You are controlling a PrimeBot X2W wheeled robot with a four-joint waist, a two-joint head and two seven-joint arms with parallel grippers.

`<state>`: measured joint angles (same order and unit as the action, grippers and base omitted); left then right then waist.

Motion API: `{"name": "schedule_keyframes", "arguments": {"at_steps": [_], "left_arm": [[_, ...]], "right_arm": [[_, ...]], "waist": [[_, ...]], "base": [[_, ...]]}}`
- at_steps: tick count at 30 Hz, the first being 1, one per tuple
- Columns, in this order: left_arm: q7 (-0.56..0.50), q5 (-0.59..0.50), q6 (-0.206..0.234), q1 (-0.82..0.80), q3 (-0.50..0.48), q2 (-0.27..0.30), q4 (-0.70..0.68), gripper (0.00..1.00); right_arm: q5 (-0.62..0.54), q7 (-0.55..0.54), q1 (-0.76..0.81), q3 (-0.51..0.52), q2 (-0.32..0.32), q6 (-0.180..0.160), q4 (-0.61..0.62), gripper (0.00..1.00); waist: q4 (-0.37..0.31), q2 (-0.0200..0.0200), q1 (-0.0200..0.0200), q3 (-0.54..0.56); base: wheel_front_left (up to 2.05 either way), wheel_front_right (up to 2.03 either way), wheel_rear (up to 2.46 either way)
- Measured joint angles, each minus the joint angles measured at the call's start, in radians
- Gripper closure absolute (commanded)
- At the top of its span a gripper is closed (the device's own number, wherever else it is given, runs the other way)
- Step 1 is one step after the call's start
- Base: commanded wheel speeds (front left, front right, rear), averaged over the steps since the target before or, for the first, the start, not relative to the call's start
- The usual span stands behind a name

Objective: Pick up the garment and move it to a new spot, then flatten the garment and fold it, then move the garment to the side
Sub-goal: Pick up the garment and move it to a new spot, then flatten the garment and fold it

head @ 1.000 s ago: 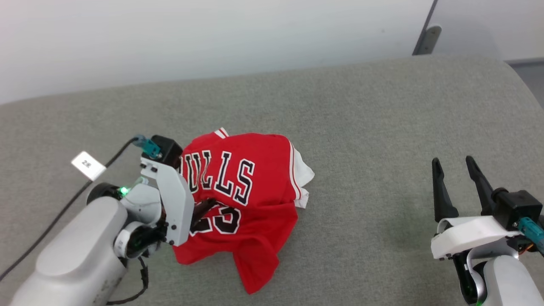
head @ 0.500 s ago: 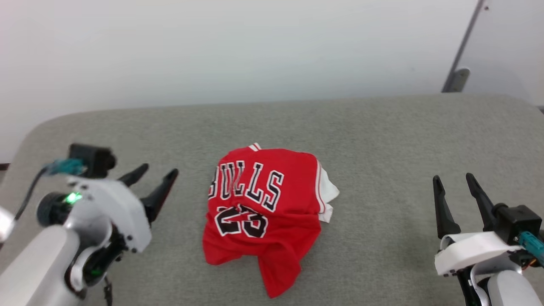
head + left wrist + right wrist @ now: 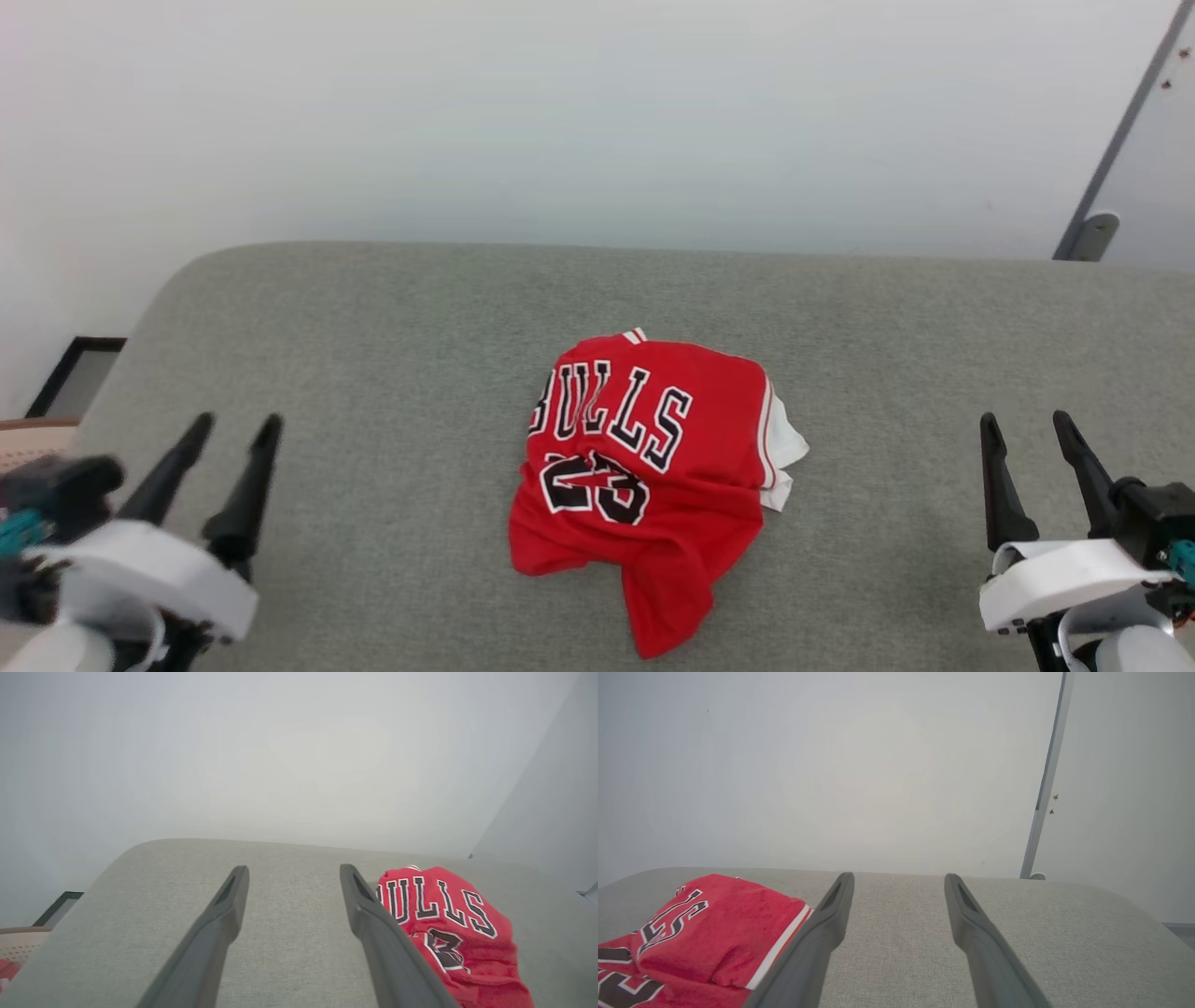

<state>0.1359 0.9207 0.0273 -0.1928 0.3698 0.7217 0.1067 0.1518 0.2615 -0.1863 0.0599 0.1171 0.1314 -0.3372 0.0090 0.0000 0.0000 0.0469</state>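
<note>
Red with white trim, the crumpled jersey garment [image 3: 644,467] lies near the middle of the grey fabric-covered surface [image 3: 373,373] in the head view. We read its black, white-edged "BULLS" upright, the row sloping down a little toward the robot's right, with "23" below it on the near side. Its long axis runs from far to near: a striped trim edge [image 3: 635,334] peeks out at the far end, and a red flap [image 3: 667,616] tapers toward the robot, leaning slightly right. A white sleeve [image 3: 784,448] sticks out on its right side. The left end effector [image 3: 236,427] stands well apart at the lower left and the right end effector [image 3: 1024,422] well apart at the lower right, with the garment between them. Both have their long dark fingers [image 3: 250,476] spread wide and hold nothing.

In the left wrist view, the left end effector [image 3: 293,870] points across the surface [image 3: 154,882] toward a pale wall [image 3: 299,765], fingers wide. The garment [image 3: 448,924] sits to the right, partly hidden by the right-hand finger [image 3: 373,933].

In the right wrist view, the right end effector [image 3: 899,877] is wide and empty over the surface [image 3: 1064,933]. The garment [image 3: 705,933] lies at the lower left, its white-and-red edge stripe facing the left-hand finger [image 3: 822,938].
</note>
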Motion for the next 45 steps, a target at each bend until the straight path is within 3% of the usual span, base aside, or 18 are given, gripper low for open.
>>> {"name": "schedule_keyframes", "arguments": {"at_steps": [8, 18, 24, 33, 45], "left_arm": [[0.113, 0.013, 0.015, 0.122, -0.121, 0.005, 0.003, 0.0], [0.128, -0.023, -0.045, 0.215, -0.258, -0.067, 0.006, 0.0], [0.128, -0.043, -0.047, 0.218, -0.305, -0.097, 0.008, 0.0], [0.128, -0.062, -0.044, 0.24, -0.325, -0.131, -0.044, 0.0], [0.128, -0.112, -0.078, 0.193, -0.322, -0.244, -0.094, 0.0]], "right_arm": [[0.0, 0.0, 0.018, 0.008, -0.001, 0.0, 0.007, 0.0], [0.0, 0.0, 0.033, 0.007, -0.005, 0.0, 0.01, 0.0], [0.008, 0.0, 0.028, -0.015, 0.001, 0.0, -0.019, 0.0], [0.034, -0.041, -0.074, -0.051, 0.049, 0.0, -0.11, 0.0], [0.039, -0.223, -0.224, -0.084, 0.129, 0.0, -0.269, 0.0]], "waist": [[0.025, 0.0, 0.0, 0.01], [0.033, 0.0, 0.0, 0.002], [0.048, 0.0, 0.0, -0.004], [0.112, 0.0, -0.0001, -0.028], [0.239, 0.0, 0.0, -0.126]], "base": [[0.0, 0.0, 0.0], [0.0, 0.0, 0.0], [0.0, 0.0, 0.0], [0.0, 0.0, 0.0], [0.0, 0.0, 0.0]]}}
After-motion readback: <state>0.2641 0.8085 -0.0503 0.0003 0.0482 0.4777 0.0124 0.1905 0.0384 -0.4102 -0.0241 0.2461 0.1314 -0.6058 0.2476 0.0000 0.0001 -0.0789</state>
